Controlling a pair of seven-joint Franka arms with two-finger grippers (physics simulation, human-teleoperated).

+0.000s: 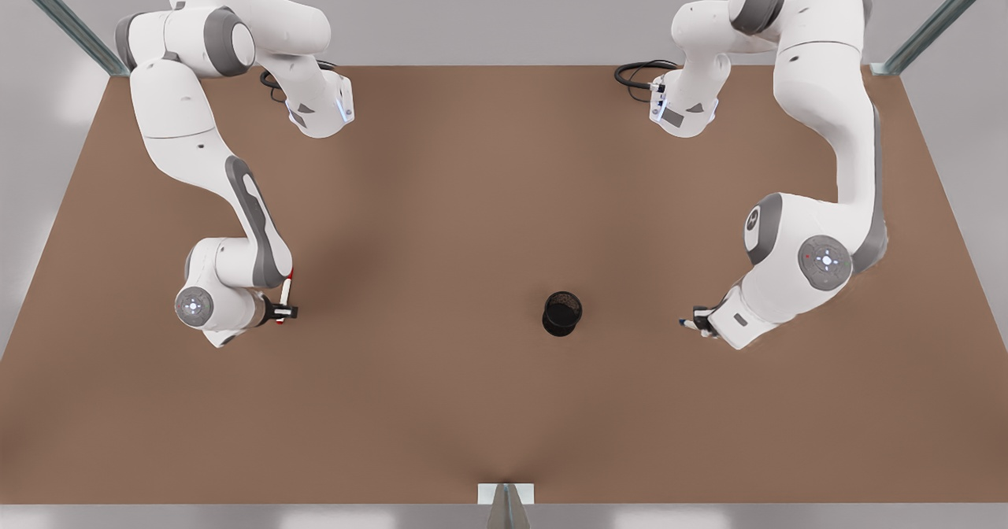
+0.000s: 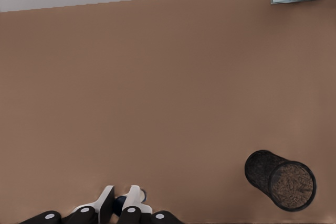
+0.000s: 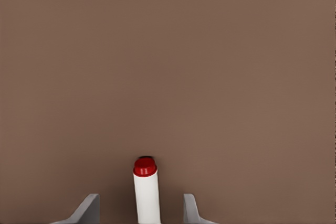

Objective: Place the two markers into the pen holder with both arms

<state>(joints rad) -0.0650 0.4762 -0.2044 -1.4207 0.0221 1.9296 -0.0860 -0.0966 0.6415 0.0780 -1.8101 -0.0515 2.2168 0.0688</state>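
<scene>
The red-capped marker (image 1: 286, 291) lies on the brown table at the front view's left. My right gripper (image 1: 283, 310) is down over it, open, one finger on each side of the white barrel (image 3: 146, 195), with gaps to both. At the front view's right, my left gripper (image 1: 700, 321) is raised well above the table with its fingers (image 2: 134, 196) closed on the dark blue-capped marker (image 2: 121, 203); its blue tip (image 1: 682, 323) sticks out toward the pen holder. The black pen holder (image 1: 562, 313) (image 2: 281, 179) stands upright between the two grippers, with nothing in it.
The brown table (image 1: 472, 198) is bare around the holder. Black cables (image 1: 639, 72) lie near the arm bases at the far edge. A metal frame post (image 1: 505, 505) stands at the near edge, and more posts rise at the far corners.
</scene>
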